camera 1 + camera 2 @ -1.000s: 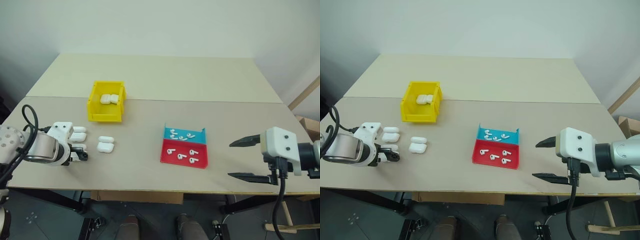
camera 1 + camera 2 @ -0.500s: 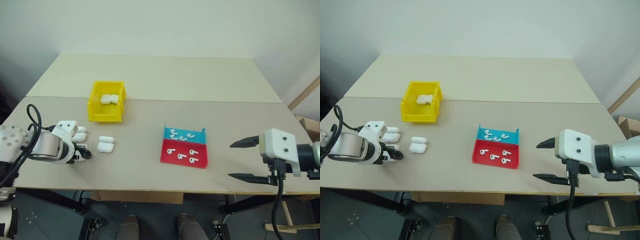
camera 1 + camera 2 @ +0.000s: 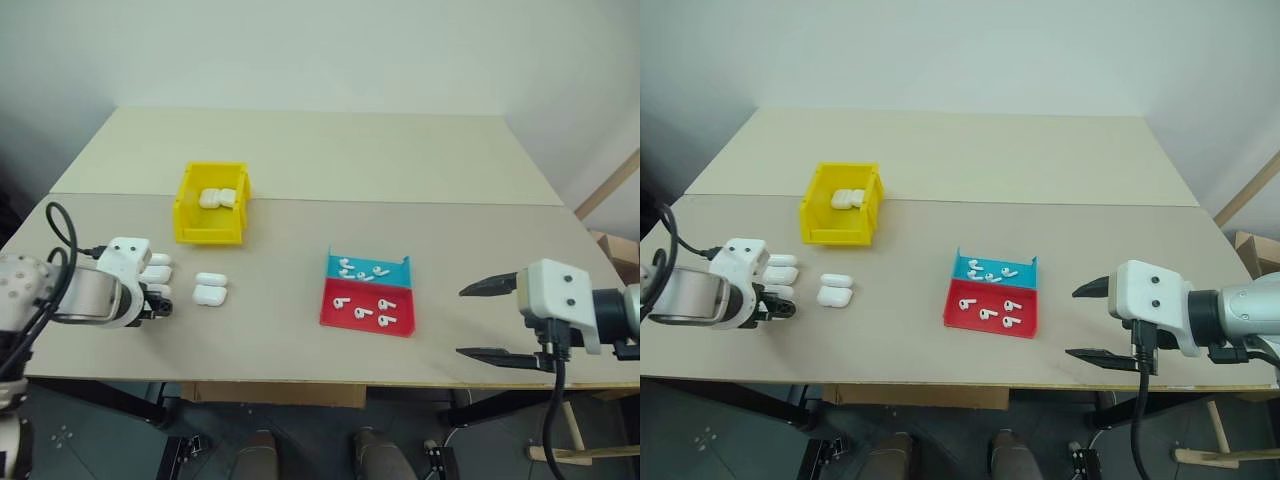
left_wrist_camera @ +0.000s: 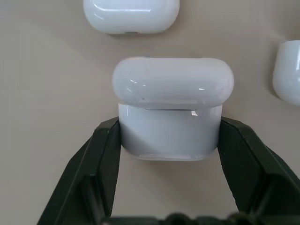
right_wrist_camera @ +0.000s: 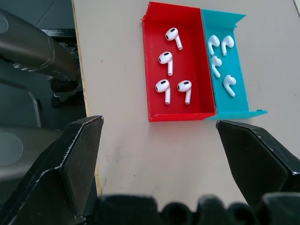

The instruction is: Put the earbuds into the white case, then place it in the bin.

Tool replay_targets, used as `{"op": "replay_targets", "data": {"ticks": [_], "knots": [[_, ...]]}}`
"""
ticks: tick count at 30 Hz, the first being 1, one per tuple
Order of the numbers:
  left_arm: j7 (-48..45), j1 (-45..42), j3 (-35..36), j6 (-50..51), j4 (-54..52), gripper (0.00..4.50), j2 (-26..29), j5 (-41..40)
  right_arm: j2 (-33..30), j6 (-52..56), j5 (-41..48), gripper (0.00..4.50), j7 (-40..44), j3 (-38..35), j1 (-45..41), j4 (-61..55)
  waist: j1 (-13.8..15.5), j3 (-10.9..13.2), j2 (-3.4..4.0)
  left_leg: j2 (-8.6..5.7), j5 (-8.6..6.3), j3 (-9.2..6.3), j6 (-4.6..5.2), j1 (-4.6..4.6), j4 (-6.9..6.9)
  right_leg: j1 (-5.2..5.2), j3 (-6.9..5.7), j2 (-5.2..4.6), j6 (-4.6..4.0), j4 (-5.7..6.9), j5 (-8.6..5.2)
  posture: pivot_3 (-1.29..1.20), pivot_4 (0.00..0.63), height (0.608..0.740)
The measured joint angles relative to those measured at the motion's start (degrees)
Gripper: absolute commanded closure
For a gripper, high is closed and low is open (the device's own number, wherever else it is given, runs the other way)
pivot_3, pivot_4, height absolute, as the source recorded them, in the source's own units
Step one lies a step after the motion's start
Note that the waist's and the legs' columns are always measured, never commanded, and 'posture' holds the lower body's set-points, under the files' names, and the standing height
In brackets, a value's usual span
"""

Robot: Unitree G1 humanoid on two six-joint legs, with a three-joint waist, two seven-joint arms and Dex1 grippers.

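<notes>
Over at the left edge of the pale table (image 3: 330, 150) the left gripper (image 4: 169, 133) has its two black fingers (image 4: 105, 154) pressed against the sides of a white case (image 4: 171, 126), one on each flank of the lower half, with the rounded lid sticking out past the fingertips; the lid looks closed and the case sits level between them. Seen from the head, that gripper is low over the table near the front left corner, close beside another case, and one more spare case lies just to the right of it, apart from the fingers. The yellow bin (image 3: 213, 203) stands further back on the table, well beyond the gripper, and a couple of white cases already lie inside it against the back wall. Toward the middle of the table, well apart from the held case, sits the red-and-blue tray (image 3: 368, 292); the earbuds (image 5: 169, 63) are scattered in it, four in the red half and four more in the blue half, all lying loose with their stems pointing various ways. The right gripper (image 3: 490, 320) hangs in the air over the right front part of the table, to the right of the tray and not touching anything, its fingers spread wide with nothing between them
</notes>
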Motion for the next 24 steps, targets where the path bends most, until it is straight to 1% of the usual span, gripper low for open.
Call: {"op": "replay_targets", "data": {"ticks": [2, 4, 6, 8, 9, 10, 12, 14, 17, 19, 21, 24], "knots": [[-3.8, 5.3, 7.1, 0.1, -5.9, 1.72, 3.9, -1.2, 0.4, 0.5, 0.1, 0.0, -0.2, -1.4, 0.0, 0.3, 0.0, 0.0, 0.0, -0.02, -0.01, 0.0, -0.01, -0.01, 0.0, 0.0, 0.0, -0.06, 0.0, -0.01, 0.0, 0.0, 0.15, 0.74], [-9.5, 10.8, 17.2, -0.8, -13.9, 1.72, 4.2, -0.5, 0.9, 0.6, 0.5, 0.0, -0.5, -2.0, -0.8, 0.5, 0.3, 0.0, 0.02, -0.05, 0.0, 0.02, -0.02, 0.07, 0.01, 0.08, -0.01, -0.09, 0.0, 0.01, 0.0, 0.0, 0.15, 0.74], [-17.3, 16.8, 25.1, -4.1, -22.7, 1.72, 1.8, 4.7, 1.1, 0.6, 0.7, 0.0, -0.6, -1.7, -2.5, 1.0, 0.6, 0.0, 0.06, -0.06, 0.02, 0.06, -0.06, 0.22, 0.01, 0.21, -0.01, -0.08, -0.02, -0.02, 0.01, 0.0, 0.15, 0.74], [-25.4, 21.3, 28.8, -8.6, -27.9, 1.72, -1.0, 10.3, 1.1, 0.6, 0.9, 0.0, -0.7, -0.6, -4.6, 1.6, 0.8, 0.0, 0.07, -0.05, 0.04, 0.05, -0.08, 0.34, 0.0, 0.31, -0.02, -0.07, -0.04, -0.06, 0.0, 0.0, 0.15, 0.74], [-29.8, 23.3, 29.8, -12.7, -30.4, 1.72, -3.6, 14.2, 1.1, 0.7, 1.1, 0.0, -0.8, 0.1, -5.7, 1.8, 0.9, -0.1, 0.11, -0.05, 0.04, 0.08, -0.08, 0.39, -0.01, 0.38, 0.0, -0.07, -0.06, -0.11, -0.01, 0.0, 0.15, 0.74], [-34.2, 25.5, 29.9, -18.2, -33.1, 1.72, -6.2, 19.5, 1.1, 1.3, 1.4, 0.0, -1.3, 1.1, -7.0, 1.9, 0.8, -0.1, 0.1, -0.04, 0.04, 0.08, -0.08, 0.45, -0.01, 0.46, -0.02, -0.06, -0.08, -0.17, -0.02, 0.0, 0.15, 0.74], [-40.3, 27.7, 27.1, -28.0, -36.2, 1.72, -9.9, 29.3, 0.2, 4.9, 2.6, 0.0, -3.3, 3.5, -10.1, 1.4, 0.7, -0.1, 0.1, -0.01, 0.04, 0.07, -0.08, 0.46, -0.02, 0.57, -0.02, -0.04, -0.13, -0.34, 0.02, 0.0, 0.15, 0.74], [-46.6, 27.8, 22.6, -38.1, -36.8, 1.72, -13.9, 37.4, -0.9, 8.7, 3.7, 0.0, -5.1, 6.3, -13.7, 0.2, 0.8, -0.1, 0.12, -0.02, 0.03, 0.07, -0.07, 0.43, -0.03, 0.58, -0.02, -0.05, -0.09, -0.43, 0.04, 0.0, 0.15, 0.74], [-58.2, 28.0, 14.3, -55.4, -35.9, 1.72, -22.1, 48.3, -3.4, 14.2, 5.0, 0.0, -6.9, 11.9, -19.9, -2.4, 0.8, -0.1, 0.13, -0.01, 0.0, 0.08, -0.03, 0.26, -0.03, 0.52, -0.02, -0.05, -0.02, -0.57, 0.09, 0.0, 0.15, 0.74], [-66.2, 26.9, 10.7, -60.0, -33.2, 1.72, -23.8, 49.0, -3.9, 17.1, 5.0, 0.0, -7.3, 16.5, -25.2, -3.2, 0.7, -0.1, 0.13, 0.02, 0.0, 0.08, -0.01, 0.15, -0.02, 0.39, -0.02, -0.03, 0.0, -0.55, 0.11, 0.0, 0.15, 0.74], [-74.8, 24.6, 8.3, -63.8, -28.9, 1.72, -26.0, 48.5, -4.0, 19.4, 4.1, 0.0, -6.7, 23.3, -31.3, -3.3, 0.6, -0.1, 0.17, 0.02, 0.01, 0.13, 0.0, 0.04, 0.04, 0.19, 0.02, -0.03, 0.02, -0.44, 0.13, 0.0, 0.15, 0.74], [-85.0, 21.5, 5.0, -68.9, -23.7, 1.72, -27.9, 49.0, -3.2, 21.6, 0.4, 0.0, -5.2, 33.0, -39.1, -2.9, 0.4, -0.1, 0.18, 0.05, 0.01, 0.11, 0.0, -0.05, 0.08, 0.09, 0.01, 0.02, 0.03, -0.43, 0.14, 0.0, 0.15, 0.74]]}}
